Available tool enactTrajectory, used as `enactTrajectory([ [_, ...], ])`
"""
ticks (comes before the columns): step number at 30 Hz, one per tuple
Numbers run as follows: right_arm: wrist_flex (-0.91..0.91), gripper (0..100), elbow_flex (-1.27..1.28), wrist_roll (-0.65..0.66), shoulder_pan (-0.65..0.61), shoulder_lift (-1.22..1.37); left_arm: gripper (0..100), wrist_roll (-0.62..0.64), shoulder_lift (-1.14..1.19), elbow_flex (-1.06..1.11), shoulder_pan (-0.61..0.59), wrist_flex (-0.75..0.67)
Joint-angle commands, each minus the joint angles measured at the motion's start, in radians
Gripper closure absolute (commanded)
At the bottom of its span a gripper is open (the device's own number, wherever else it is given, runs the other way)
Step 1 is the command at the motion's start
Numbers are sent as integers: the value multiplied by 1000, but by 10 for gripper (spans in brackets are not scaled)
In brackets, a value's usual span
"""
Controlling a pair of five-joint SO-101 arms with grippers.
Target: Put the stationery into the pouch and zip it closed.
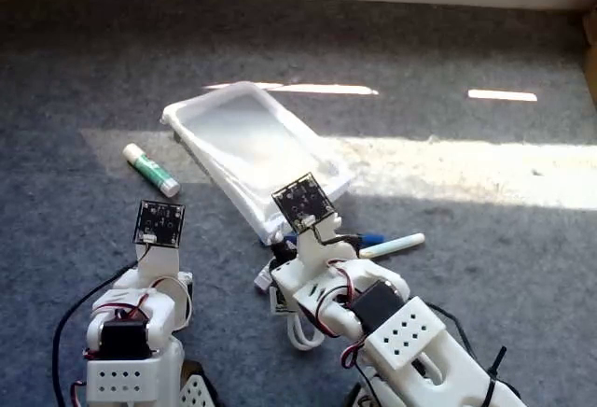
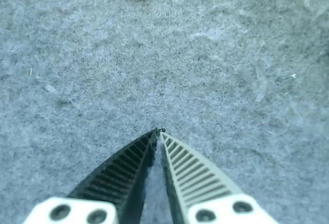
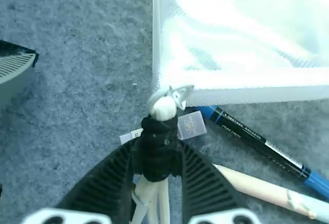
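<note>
Right tool [image 3: 160,151] is closed around the white zip pull [image 3: 154,137] at the near corner of the white mesh pouch [image 3: 241,34], with the pull pinched between its two fingers. A white bead [image 3: 163,108] and a small tag [image 3: 190,125] sit just past the fingertips, and white cord hangs down behind the pull.

From the high view, the pouch [image 1: 247,136] lies near the middle of the grey worktop [image 1: 466,286], its long side running from 10 o'clock to 4 o'clock. The right tool is at its 5 o'clock corner.

All the stationery lies outside the pouch. A blue pen [image 1: 371,238] and a cream-coloured pen [image 1: 396,245] lie side by side just at 4 o'clock of that corner, close beside the right tool. In the right wrist view the blue pen [image 3: 257,139] passes under the pouch's edge, and the cream pen [image 3: 262,188] lies next to it. A glue stick [image 1: 151,170] with a green middle lies at 9 o'clock of the pouch, a little apart from it.

Left tool [image 2: 158,133] is closed with its tips touching, holding nothing, over bare worktop. The left arm [image 1: 140,314] stands at 7 o'clock of the pouch, well apart from it.
</note>
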Motion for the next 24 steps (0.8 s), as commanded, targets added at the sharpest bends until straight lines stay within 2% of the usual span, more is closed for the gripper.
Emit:
enactTrajectory([
  [1,-4,995,-116,60,7,-33,993,-2,-10,-16,-16,6],
  [7,-4,995,-182,89,7,-36,993,-2,-10,-16,-16,6],
  [13,4,995,-130,94,7,-41,993,-2,-12,-33,-16,6],
  [18,4,995,-114,94,8,-41,993,-2,-12,-145,-114,12],
  [24,4,995,-119,95,5,-41,993,-2,-12,-199,-117,-5],
])
